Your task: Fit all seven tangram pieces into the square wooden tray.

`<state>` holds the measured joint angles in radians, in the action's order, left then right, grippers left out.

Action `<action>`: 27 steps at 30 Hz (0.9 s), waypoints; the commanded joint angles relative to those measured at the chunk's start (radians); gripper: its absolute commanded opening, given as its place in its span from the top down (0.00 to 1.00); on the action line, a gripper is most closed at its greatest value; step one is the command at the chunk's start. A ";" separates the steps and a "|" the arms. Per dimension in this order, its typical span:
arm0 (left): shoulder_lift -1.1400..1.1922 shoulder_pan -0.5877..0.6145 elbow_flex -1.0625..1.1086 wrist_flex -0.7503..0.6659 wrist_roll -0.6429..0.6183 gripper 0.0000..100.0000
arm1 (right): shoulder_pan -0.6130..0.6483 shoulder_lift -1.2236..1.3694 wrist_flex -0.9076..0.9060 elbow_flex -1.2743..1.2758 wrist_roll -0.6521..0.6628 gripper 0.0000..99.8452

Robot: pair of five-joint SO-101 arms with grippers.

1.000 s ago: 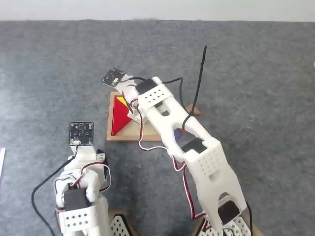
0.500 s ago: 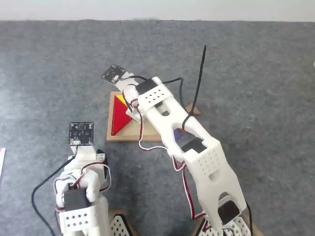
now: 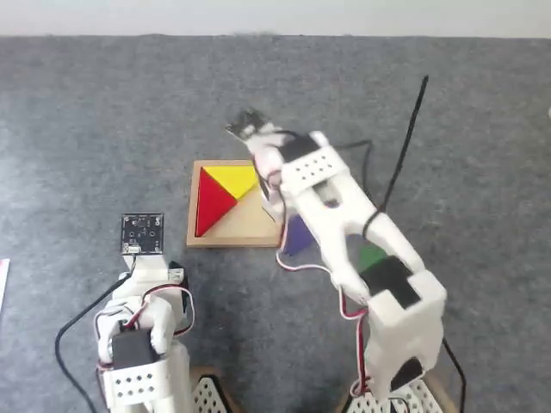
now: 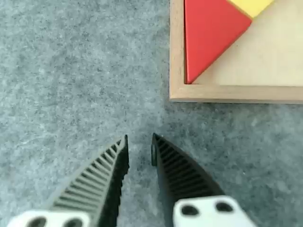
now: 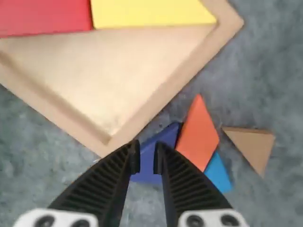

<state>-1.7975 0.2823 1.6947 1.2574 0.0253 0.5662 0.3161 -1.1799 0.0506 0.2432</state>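
The square wooden tray (image 3: pixel 225 240) holds a red triangle (image 3: pixel 209 205) and a yellow triangle (image 3: pixel 232 180) side by side, filling its far-left half. My right gripper (image 5: pixel 147 152) is slightly open and empty, just outside the tray's rim (image 5: pixel 189 82), above a dark blue piece (image 5: pixel 154 158). Beside that lie an orange parallelogram (image 5: pixel 199 136), a light blue piece (image 5: pixel 218 173) and a brown triangle (image 5: pixel 252 144). My left gripper (image 4: pixel 139 143) is open over bare carpet, short of the tray's near-left corner (image 4: pixel 177 94).
The right arm (image 3: pixel 331 202) stretches over the tray's right edge and hides part of the loose pieces. A purple-blue piece (image 3: pixel 297 235) and a green piece (image 3: pixel 372 255) peek out under it. Grey carpet covers the table all around.
The right arm has swung to the right, off the tray's left part. The yellow triangle, earlier mostly hidden under the arm, now lies uncovered beside the red one. The left arm has not moved.
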 commanded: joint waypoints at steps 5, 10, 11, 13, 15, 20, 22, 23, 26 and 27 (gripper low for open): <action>-0.020 -0.005 -0.012 0.005 0.000 0.92 | -0.074 -0.099 0.260 0.235 -0.106 0.93; -0.020 -0.005 -0.012 0.005 0.000 0.92 | -0.120 -0.097 0.255 0.215 -0.126 0.93; -0.020 -0.005 -0.012 0.005 0.000 0.92 | -0.125 -0.104 0.249 0.212 -0.124 0.93; -0.020 -0.005 -0.012 0.005 0.000 0.92 | -0.128 -0.147 0.232 0.215 -0.121 0.93; -0.020 -0.005 -0.012 0.005 0.000 0.92 | -0.120 -0.209 0.186 0.218 -0.080 0.93; -0.020 -0.005 -0.012 0.005 0.000 0.92 | -0.134 -0.332 0.236 0.315 -0.034 0.93; -0.020 -0.005 -0.012 0.005 0.000 0.92 | -0.134 -0.332 0.303 0.368 -0.037 0.93; -0.020 -0.005 -0.012 0.005 0.000 0.92 | -0.131 -0.328 0.325 0.385 -0.037 0.93; -0.020 -0.005 -0.012 0.005 0.000 0.92 | -0.134 -0.292 0.341 0.391 -0.044 0.87; -0.020 -0.005 -0.012 0.005 0.000 0.92 | -0.136 -0.275 0.346 0.391 -0.044 0.84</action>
<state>-1.7975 0.2823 1.6947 1.2574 0.0253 0.4465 0.0491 -0.8638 0.4480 0.2094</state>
